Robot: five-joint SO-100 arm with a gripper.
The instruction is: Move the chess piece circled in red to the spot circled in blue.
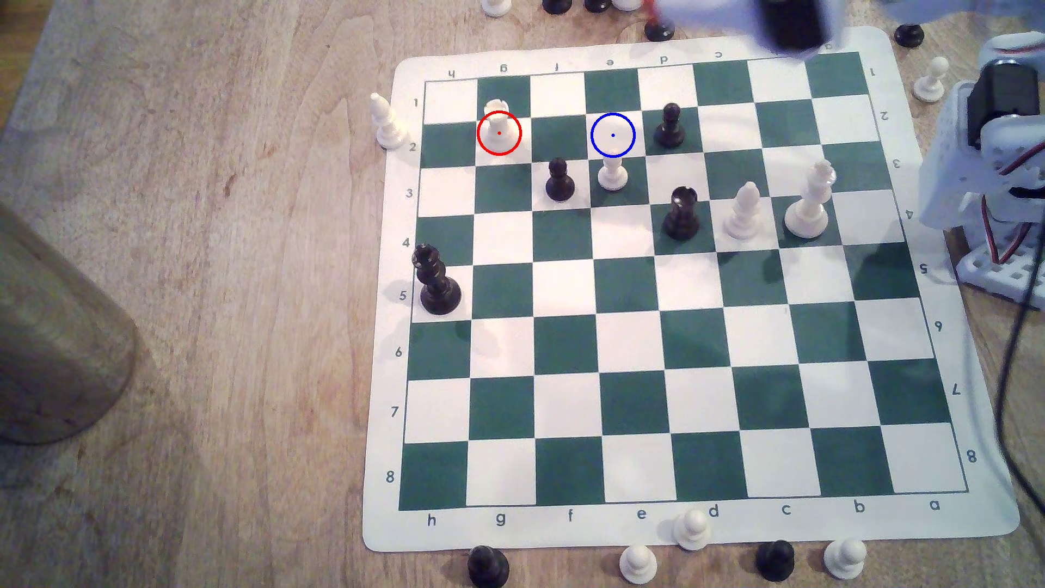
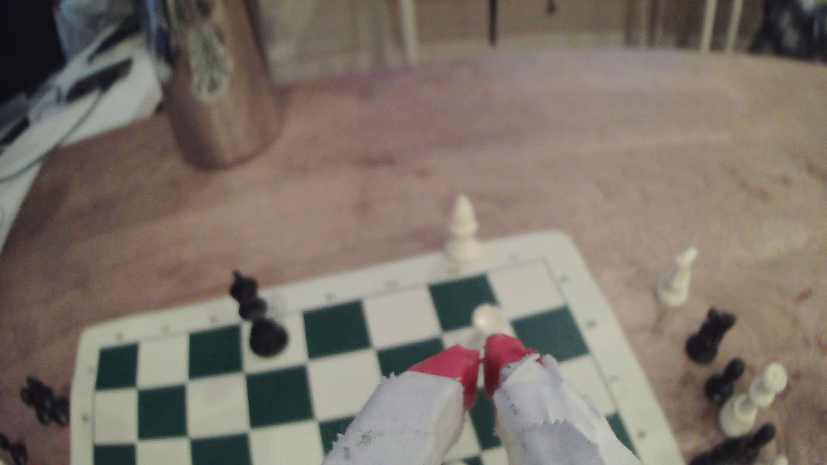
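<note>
The chess piece circled in red, a cream rook (image 1: 497, 121) with a notched crown, stands on a white square near the board's far edge at the exterior view's left. Two squares to its right in that view lies the spot circled in blue (image 1: 613, 135), a bare white square. My gripper (image 1: 655, 17) is a motion-blurred red tip beyond the board's far edge, well away from the rook. In the wrist view my gripper (image 2: 482, 360) is shut with nothing held, its red fingertips (image 2: 456, 362) together. A blurred cream piece (image 2: 488, 319), likely the rook, shows just past them.
A white pawn (image 1: 612, 172) stands directly in front of the blue spot, with black pawns (image 1: 670, 125) (image 1: 560, 180) on either side. A black rook (image 1: 681, 213), white bishop (image 1: 743, 210), white king (image 1: 811, 200) and black king (image 1: 435, 280) stand on the board. A white bishop (image 1: 387, 121) stands just off the board. A brown cup (image 1: 56, 339) stands at the left.
</note>
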